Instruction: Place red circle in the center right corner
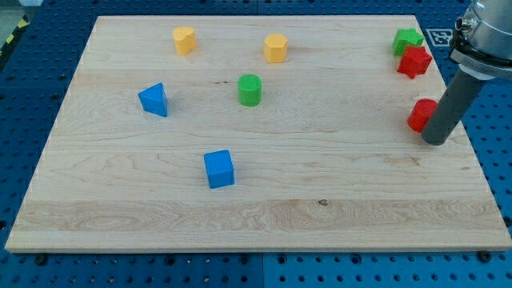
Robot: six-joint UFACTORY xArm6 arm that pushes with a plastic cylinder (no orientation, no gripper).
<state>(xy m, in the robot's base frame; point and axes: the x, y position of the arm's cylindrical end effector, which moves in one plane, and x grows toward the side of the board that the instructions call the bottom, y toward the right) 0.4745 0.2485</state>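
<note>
The red circle (420, 115) sits near the board's right edge, about mid-height. My dark rod comes down from the view's top right, and my tip (435, 141) rests on the board touching the red circle's lower right side, partly hiding it. A red star (414, 61) and a green star (407, 40) lie close together at the top right, above the red circle.
A green cylinder (250, 90) stands near the middle top. A yellow block (185, 39) and an orange-yellow block (275, 48) lie along the top. A blue triangle (154, 100) is at the left, a blue cube (218, 169) below centre. The wooden board (320, 216) ends just right of my tip.
</note>
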